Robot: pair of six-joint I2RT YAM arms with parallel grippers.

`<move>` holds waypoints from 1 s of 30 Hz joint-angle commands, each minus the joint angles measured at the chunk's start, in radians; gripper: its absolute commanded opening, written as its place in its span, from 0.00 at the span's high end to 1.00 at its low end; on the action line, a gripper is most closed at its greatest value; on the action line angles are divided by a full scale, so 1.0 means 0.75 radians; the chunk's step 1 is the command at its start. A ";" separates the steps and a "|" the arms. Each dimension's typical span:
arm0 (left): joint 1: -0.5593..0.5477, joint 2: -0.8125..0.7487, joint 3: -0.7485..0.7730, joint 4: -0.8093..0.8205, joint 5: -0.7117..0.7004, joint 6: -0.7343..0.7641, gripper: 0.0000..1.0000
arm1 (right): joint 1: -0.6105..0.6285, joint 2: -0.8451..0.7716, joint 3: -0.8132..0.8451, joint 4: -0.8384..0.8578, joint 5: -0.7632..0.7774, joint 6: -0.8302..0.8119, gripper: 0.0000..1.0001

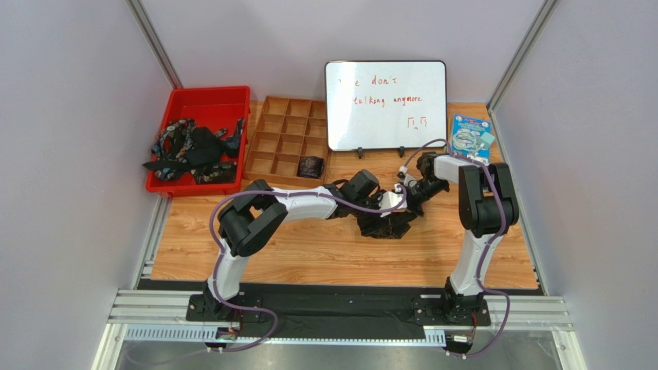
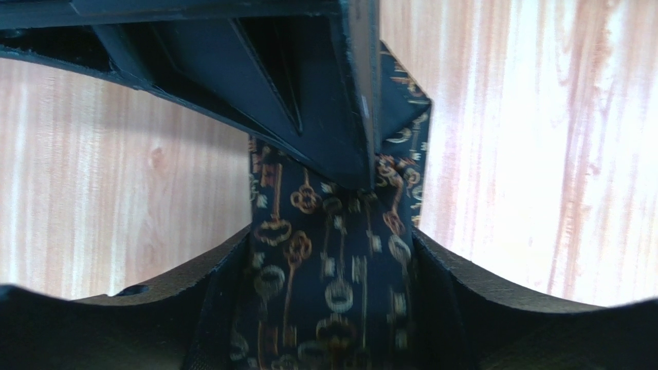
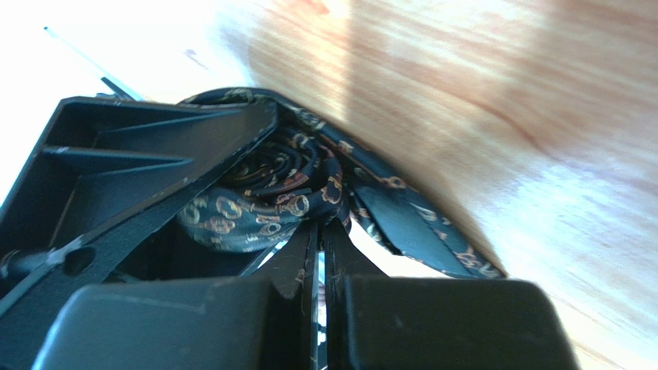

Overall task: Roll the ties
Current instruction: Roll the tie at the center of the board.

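Observation:
A dark tie (image 1: 386,225) printed with gold keys lies mid-table, where both grippers meet. In the left wrist view the tie (image 2: 340,293) runs between my left gripper's (image 2: 328,247) open, wide-set fingers, with the right gripper's black body just above it. In the right wrist view the tie is wound into a loose coil (image 3: 255,208), and a flat tail (image 3: 417,223) trails onto the wood. My right gripper (image 3: 320,227) is shut, its tips pinching the coil's edge. More ties (image 1: 193,146) lie tangled in the red bin (image 1: 207,92). One rolled tie (image 1: 310,165) sits in a tray compartment.
A wooden compartment tray (image 1: 287,127) stands beside the red bin at the back left. A whiteboard (image 1: 386,104) leans upright at the back centre, and a blue packet (image 1: 469,135) lies to its right. Grey walls close in both sides.

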 commanded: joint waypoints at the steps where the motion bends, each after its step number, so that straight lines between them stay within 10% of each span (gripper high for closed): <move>1: 0.001 -0.079 -0.015 -0.073 0.075 -0.047 0.29 | -0.008 0.028 -0.029 0.153 0.217 -0.047 1.00; 30: 0.009 -0.167 -0.056 0.066 0.071 -0.080 0.26 | 0.129 0.142 0.104 0.123 0.446 -0.031 1.00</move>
